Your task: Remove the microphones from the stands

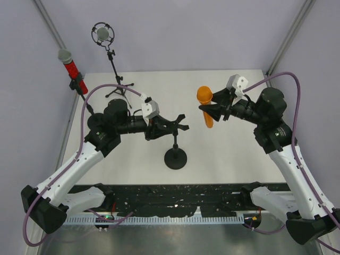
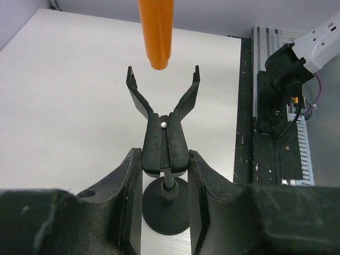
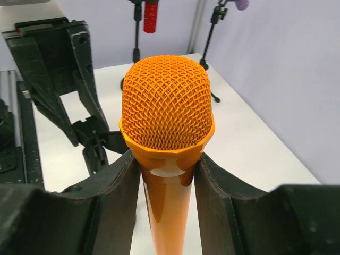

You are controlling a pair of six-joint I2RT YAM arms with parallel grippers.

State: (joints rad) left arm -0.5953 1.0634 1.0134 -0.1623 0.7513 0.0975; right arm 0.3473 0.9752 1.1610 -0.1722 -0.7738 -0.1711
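- Right tool (image 1: 208,112) has it! Both fingers are clamped on the orange microphone (image 1: 204,96), just below the mesh head.
- From the right wrist, that grip is plain. The microphone (image 3: 167,106) is pinched at the neck between the dark fingers (image 3: 119,186), with the head standing proud above them.
- The microphone is up in the air, out of the clip (image 1: 179,122) and touching nothing but the tool. It sits to the right of the stand (image 1: 175,158), above the white surface (image 1: 234,154).
- From the left wrist, the microphone's tapered tail (image 2: 156,32) hangs just past the clip's two spread prongs (image 2: 164,106), with clear space between them.
- The clip holds nothing now. Its prongs stand apart in a V on top of the thin post, and the round black base (image 2: 167,215) sits flat on the surface.
- Left tool (image 1: 163,127) is over at the stand, with a finger (image 2: 130,202) on either side of the clip's narrow rear end.
- Those fingers lie right against the clip body. I cannot tell whether they are squeezing it or only bracketing it.
- Further out, a red microphone (image 1: 68,64) sits in its own holder by the left wall.
- A studio microphone (image 1: 102,34) in a ring mount stands on a tripod (image 1: 120,87) at the far left of the surface, well apart from the action.
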